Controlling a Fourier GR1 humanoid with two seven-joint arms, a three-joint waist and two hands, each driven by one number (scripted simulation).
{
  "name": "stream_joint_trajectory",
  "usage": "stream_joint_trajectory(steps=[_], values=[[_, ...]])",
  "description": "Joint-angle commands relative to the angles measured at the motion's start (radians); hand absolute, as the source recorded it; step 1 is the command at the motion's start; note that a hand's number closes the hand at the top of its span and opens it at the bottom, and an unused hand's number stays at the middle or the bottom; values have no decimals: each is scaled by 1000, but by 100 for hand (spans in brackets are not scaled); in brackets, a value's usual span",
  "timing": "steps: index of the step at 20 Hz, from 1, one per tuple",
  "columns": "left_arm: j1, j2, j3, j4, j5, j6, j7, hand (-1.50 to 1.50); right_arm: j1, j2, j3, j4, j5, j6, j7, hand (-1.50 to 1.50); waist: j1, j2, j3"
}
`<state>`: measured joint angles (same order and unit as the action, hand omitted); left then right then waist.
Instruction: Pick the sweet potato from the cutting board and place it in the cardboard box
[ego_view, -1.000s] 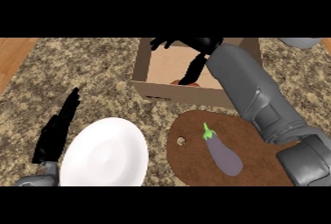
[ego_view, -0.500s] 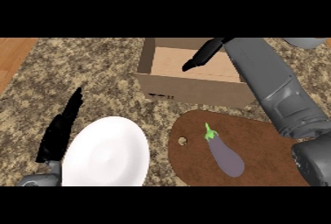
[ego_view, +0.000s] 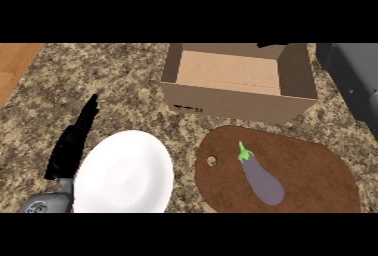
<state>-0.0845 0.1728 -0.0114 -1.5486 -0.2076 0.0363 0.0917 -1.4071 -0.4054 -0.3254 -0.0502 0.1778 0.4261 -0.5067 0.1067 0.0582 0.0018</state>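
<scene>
Since half a second ago, right hand (ego_view: 272, 45) went up behind the cardboard box (ego_view: 240, 82); its fingers I cannot tell; sweet potato is not visible, only eggplant (ego_view: 262, 177) on cutting board (ego_view: 310, 175); left hand (ego_view: 72, 142) rests open on desk (ego_view: 111, 75); next, I judge, retreat the arm.

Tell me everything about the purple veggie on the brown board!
The eggplant is long, smooth and purple-grey, with a bright green stem cap at its narrow end. It lies flat on the brown wooden cutting board, stem pointing up toward the cardboard box, fat end toward the view's bottom. It looks whole. Only the board touches it; neither hand is near it.
</scene>
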Motion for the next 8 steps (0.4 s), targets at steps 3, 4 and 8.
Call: stream_joint_trajectory(steps=[3,4,8], values=[[-8,-4,-11,-29,4,-8,7,0,42,-126,-46,2,-43,64,12,-150,35,17,4],[-3,-9,-11,-2,1,-4,-9,0,59,-165,-39,-11,-36,103,-13,-150,26,28,4],[-23,-6,-6,-11,3,-5,-6,0,70,-217,-28,-20,-23,159,-11,-150,40,29,5]])
